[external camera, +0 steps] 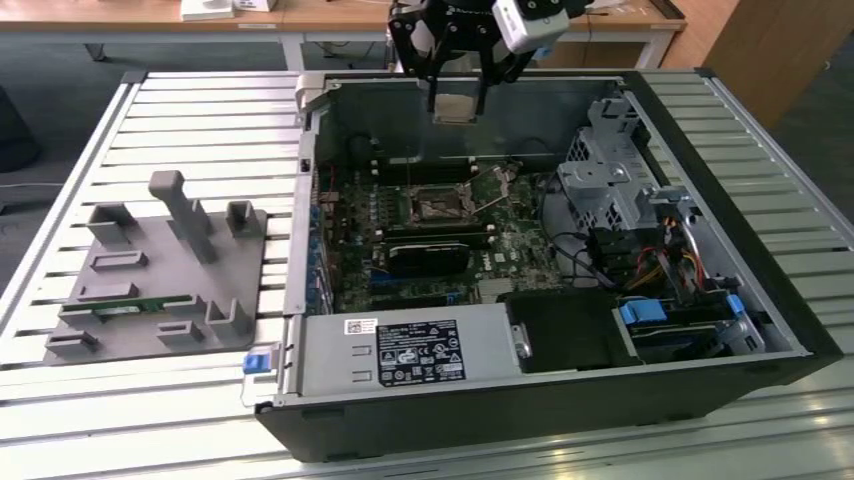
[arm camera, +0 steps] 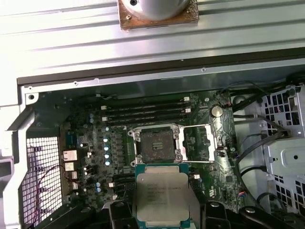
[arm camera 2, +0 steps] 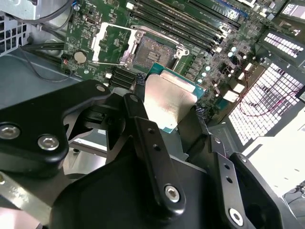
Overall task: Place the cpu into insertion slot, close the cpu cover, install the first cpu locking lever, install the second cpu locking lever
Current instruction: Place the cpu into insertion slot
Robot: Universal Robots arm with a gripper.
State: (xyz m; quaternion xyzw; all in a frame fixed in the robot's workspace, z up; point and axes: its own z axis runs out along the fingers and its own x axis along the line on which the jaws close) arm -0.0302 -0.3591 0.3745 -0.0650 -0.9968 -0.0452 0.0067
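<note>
The gripper [external camera: 455, 100] pinches the cpu [arm camera: 162, 195] by two opposite edges, metal top facing up, over the far part of the open computer case [external camera: 534, 410]. The cpu is well clear of the bare insertion slot [arm camera: 156, 141] below. The cpu cover [arm camera: 213, 142] appears to be swung open beside the slot.
</note>
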